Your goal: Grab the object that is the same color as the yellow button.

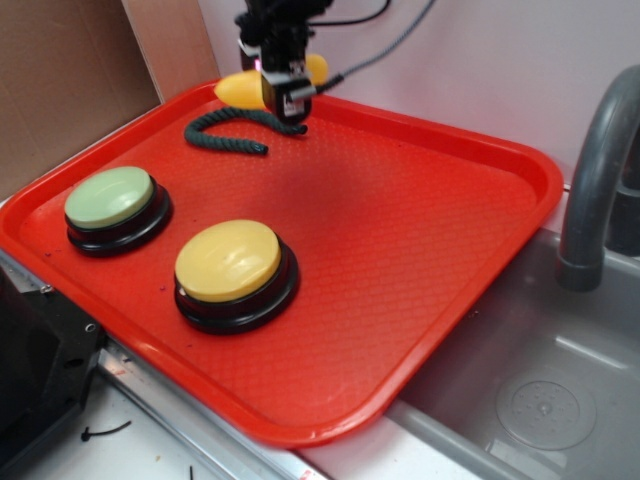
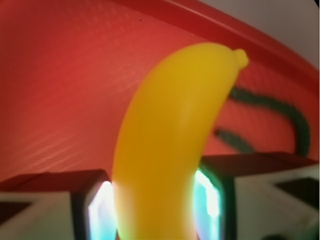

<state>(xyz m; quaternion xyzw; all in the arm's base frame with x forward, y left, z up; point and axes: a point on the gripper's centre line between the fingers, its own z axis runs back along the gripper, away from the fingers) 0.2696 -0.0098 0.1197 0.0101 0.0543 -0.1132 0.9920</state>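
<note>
One toy banana [image 2: 170, 145] we note clamped in the hand [image 1: 283, 92], at the red tray's [image 1: 420, 230] far edge, beside green rope [image 1: 235, 128].

The banana toy [image 2: 170, 135] looks smooth, glossy plastic; beside it, the dark green rope [image 1: 232, 128] is twisted, matt fibre; the red tray [image 1: 400, 250] is finely textured.

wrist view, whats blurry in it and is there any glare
Wrist view: the banana runs up the centre, soft at its lower end; the rope behind is blurred; the fingers glow with bright cyan-white glare. Exterior view: sharper overall, the gripper casts a soft shadow on the tray.
</note>
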